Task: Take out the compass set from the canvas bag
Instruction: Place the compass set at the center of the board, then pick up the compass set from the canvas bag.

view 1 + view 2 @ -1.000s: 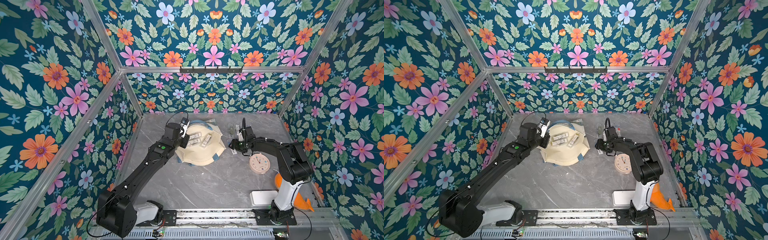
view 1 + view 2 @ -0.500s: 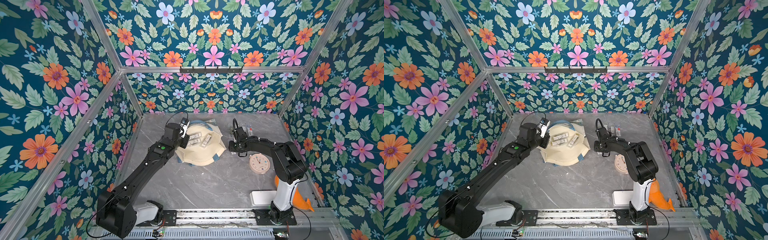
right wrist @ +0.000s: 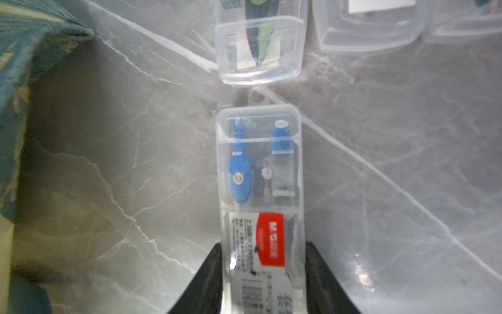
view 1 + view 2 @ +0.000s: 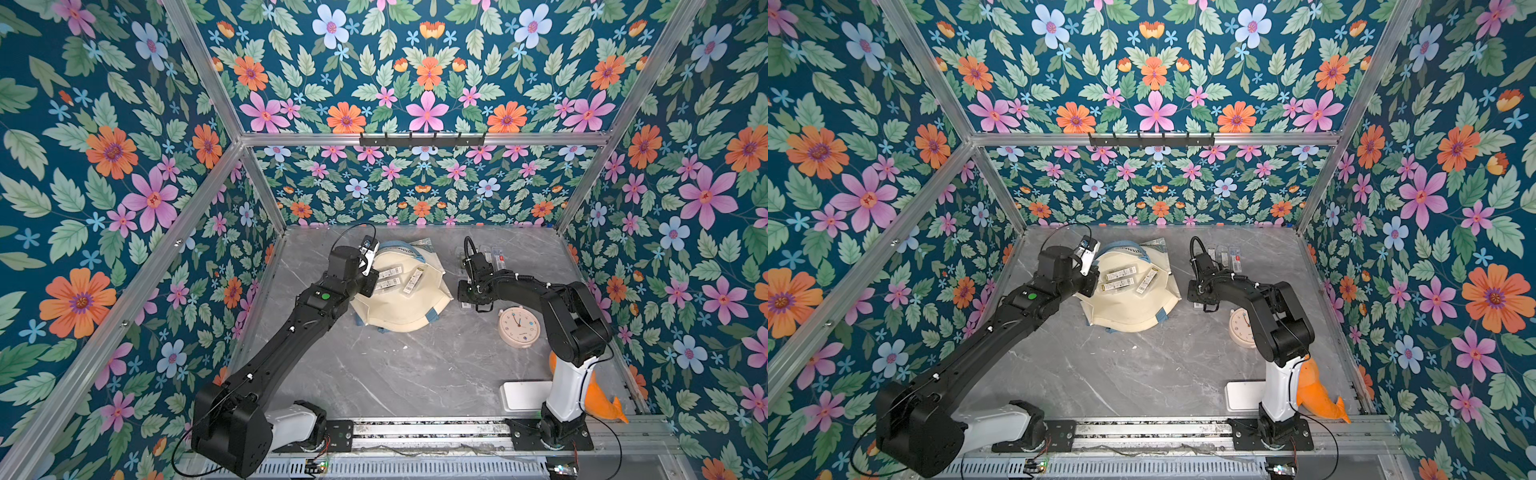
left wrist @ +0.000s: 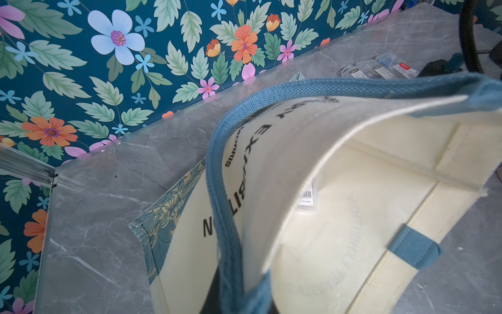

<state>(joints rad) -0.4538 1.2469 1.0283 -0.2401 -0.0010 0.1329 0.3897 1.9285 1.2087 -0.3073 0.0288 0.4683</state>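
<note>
Both top views are bright, evenly lit and sharp, with soft shadows on the tabletop [image 4: 395, 374]. The left wrist view is dimmer — the canvas bag [image 5: 339, 217] blurs close to the lens. The right wrist view is smeared, worst at its edges — white glare spots the tabletop beside the clear compass set [image 3: 260, 168].

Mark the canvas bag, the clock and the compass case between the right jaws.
canvas bag [image 4: 403, 311]: in a top view, bare cream fabric.
clock [image 4: 519, 327]: in a top view, centre of the dial.
compass case [image 3: 260, 201]: right wrist view, clear lid at mid-case.
</note>
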